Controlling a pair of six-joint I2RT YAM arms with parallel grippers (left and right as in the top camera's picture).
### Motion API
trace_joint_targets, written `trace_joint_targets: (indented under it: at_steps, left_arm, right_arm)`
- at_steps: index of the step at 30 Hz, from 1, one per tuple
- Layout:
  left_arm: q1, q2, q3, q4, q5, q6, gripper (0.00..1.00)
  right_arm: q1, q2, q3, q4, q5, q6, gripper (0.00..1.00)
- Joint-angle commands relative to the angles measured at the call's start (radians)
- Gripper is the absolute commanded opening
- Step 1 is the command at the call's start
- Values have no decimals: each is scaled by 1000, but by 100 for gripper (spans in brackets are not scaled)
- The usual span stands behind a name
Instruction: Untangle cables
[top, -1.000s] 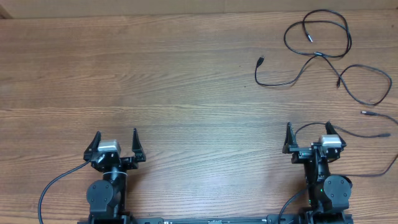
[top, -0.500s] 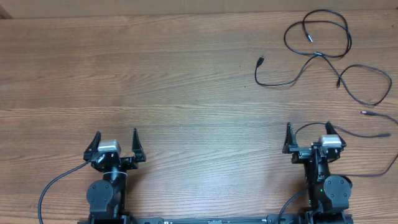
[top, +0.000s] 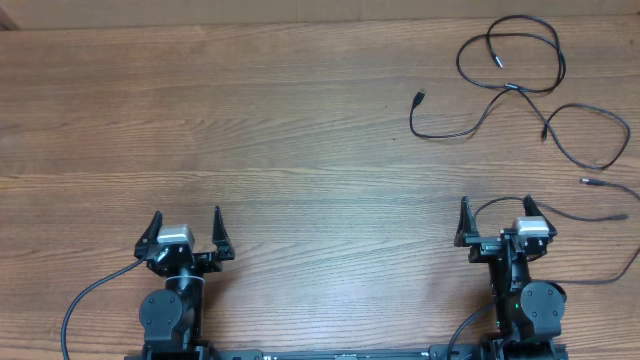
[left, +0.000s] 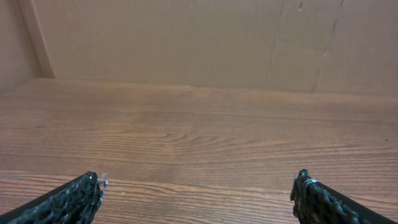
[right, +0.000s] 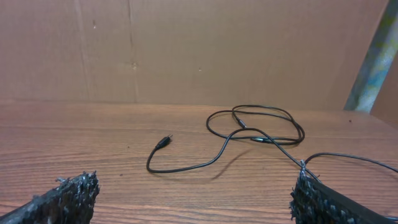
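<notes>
Black cables (top: 510, 88) lie loosely looped at the table's (top: 250, 120) far right corner. My left claw (top: 187, 214) and right claw (top: 496, 202) stand apart, empty. I'd take a free plug end (top: 420, 97) with the right, drawing it out slowly.

The desk (top: 300, 130) is brown wood grain, smooth and matt with only a faint sheen. The cables (top: 510, 88) by its far right corner look like thin black plastic, slightly glossy. The left end effector (top: 187, 215) and right end effector (top: 495, 205) have coarse, rough black fingers (right: 68, 196). Plain matt cardboard (right: 186, 50) stands along the desk's far edge.
</notes>
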Motion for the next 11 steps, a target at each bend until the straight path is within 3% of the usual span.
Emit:
trace_joint_targets:
  at_steps: [1,11]
  left_arm:
    - [5,-8,-3,1,10,-14,100]
    - [5,-8,-3,1,10,-14,100]
  right_arm:
    - [2,-11,-11,3,-8,-1,100]
    - [2,-11,-11,3,-8,-1,100]
